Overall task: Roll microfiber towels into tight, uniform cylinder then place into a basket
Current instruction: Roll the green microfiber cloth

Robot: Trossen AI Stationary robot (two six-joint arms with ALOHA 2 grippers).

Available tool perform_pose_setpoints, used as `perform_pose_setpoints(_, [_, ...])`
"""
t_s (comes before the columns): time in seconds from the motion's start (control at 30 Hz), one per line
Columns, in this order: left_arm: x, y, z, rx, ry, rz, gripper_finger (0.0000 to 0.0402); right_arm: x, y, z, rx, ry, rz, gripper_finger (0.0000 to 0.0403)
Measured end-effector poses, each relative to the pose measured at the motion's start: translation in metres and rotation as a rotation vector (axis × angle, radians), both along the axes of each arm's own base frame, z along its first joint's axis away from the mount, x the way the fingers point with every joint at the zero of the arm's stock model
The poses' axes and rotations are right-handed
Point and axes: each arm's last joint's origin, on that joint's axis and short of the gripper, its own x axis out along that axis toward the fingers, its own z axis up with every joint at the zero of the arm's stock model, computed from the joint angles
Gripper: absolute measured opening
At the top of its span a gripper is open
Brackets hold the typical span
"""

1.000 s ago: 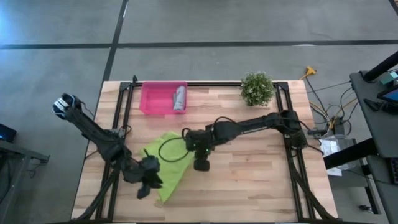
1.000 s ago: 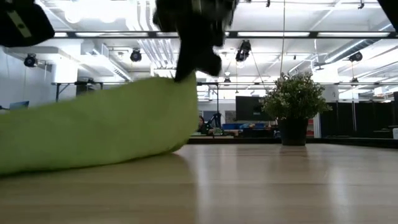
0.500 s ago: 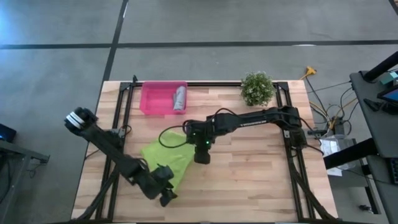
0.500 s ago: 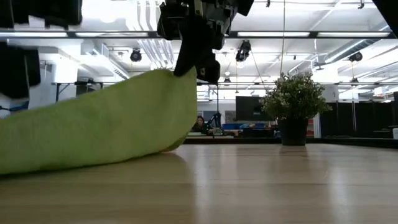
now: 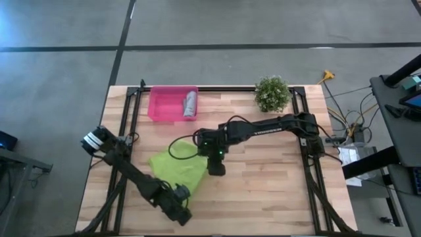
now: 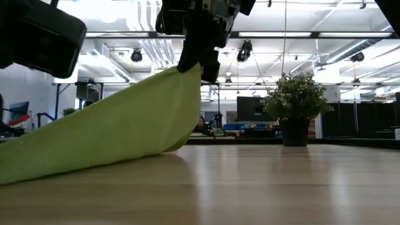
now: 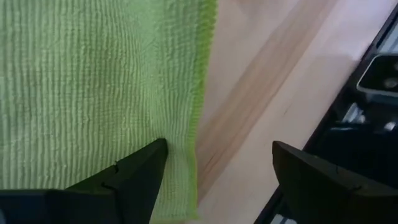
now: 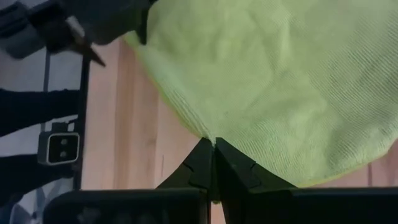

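1. The left gripper (image 5: pixel 182 215) is hovering at the table's (image 5: pixel 263 197) front edge, just off the green towel's (image 5: pixel 176 170) front corner, its two dark wedge-shaped fingers (image 7: pixel 134 174) standing apart with nothing between them.
2. The green towel, a soft ribbed microfibre cloth with a stitched hem, is lying rumpled on the pale wooden planks left of centre, one corner sloping up off the wood.
3. The pink basket (image 5: pixel 163 105), a shallow translucent plastic tray, is sitting at the back edge, holding the grey towel (image 5: pixel 190 103) rolled into a cylinder along its right wall.
4. The right gripper (image 5: pixel 212 153) is pinching the green towel's raised right corner, its fingers pressed together on the fabric.
5. A small bushy potted plant (image 5: pixel 272 93) is standing at the back edge, toward the right.
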Motion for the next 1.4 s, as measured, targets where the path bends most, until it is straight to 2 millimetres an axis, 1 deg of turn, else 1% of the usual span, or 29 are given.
perform_pose_setpoints(0.1, [-0.004, 0.002, 0.003, 0.014, 0.039, -0.012, 0.0269, -0.001, 0.0, -0.001, -0.004, 0.009, 0.016, 0.0009])
perform_pose_setpoints(0.17, [-0.007, 0.004, 0.007, 0.024, 0.061, -0.013, 0.0254, -0.002, 0.0, -0.001, -0.008, 0.013, 0.021, 0.0009])
perform_pose_setpoints(0.33, [-0.017, 0.01, 0.017, 0.049, 0.122, -0.029, 0.0203, -0.004, -0.001, -0.002, -0.018, 0.027, 0.024, 0.0009])
perform_pose_setpoints(0.4, [-0.019, 0.012, 0.018, 0.062, 0.133, -0.03, 0.018, -0.004, -0.001, -0.002, -0.02, 0.034, 0.027, 0.0009])
perform_pose_setpoints(0.6, [-0.019, 0.011, 0.016, 0.071, 0.132, -0.033, 0.0126, -0.007, -0.003, 0.005, -0.021, 0.023, 0.025, 0.0009])
perform_pose_setpoints(0.77, [-0.019, 0.012, 0.016, 0.074, 0.131, -0.031, 0.0081, -0.011, -0.008, 0.015, -0.023, 0.002, 0.019, 0.0009])
perform_pose_setpoints(0.83, [-0.017, 0.011, 0.017, 0.067, 0.111, -0.028, 0.0064, -0.012, -0.011, 0.019, -0.023, -0.007, 0.012, 0.0009])
perform_pose_setpoints(0.93, [-0.011, 0.007, 0.02, 0.044, 0.028, -0.008, 0.0049, -0.013, -0.016, 0.022, -0.023, -0.014, 0.001, 0.0009])
perform_pose_setpoints(1.03, [-0.006, 0.003, 0.027, 0.034, -0.071, 0.005, 0.0049, -0.013, -0.021, 0.022, -0.023, -0.015, -0.011, 0.0009])
perform_pose_setpoints(1.1, [-0.003, 0.002, 0.033, 0.019, -0.119, 0.02, 0.006, -0.013, -0.024, 0.022, -0.023, -0.014, -0.017, 0.0009])
perform_pose_setpoints(1.27, [-0.002, 0.001, 0.044, 0.014, -0.178, 0.018, 0.0113, -0.011, -0.029, 0.014, -0.021, 0.006, -0.032, 0.0009])
perform_pose_setpoints(1.33, [-0.002, 0.001, 0.045, 0.03, -0.179, 0.001, 0.0139, -0.01, -0.03, 0.013, -0.021, 0.007, -0.034, 0.0009])
perform_pose_setpoints(1.4, [-0.004, 0.003, 0.04, 0.06, -0.15, -0.004, 0.0162, -0.01, -0.03, 0.013, -0.021, 0.003, -0.035, 0.0009])
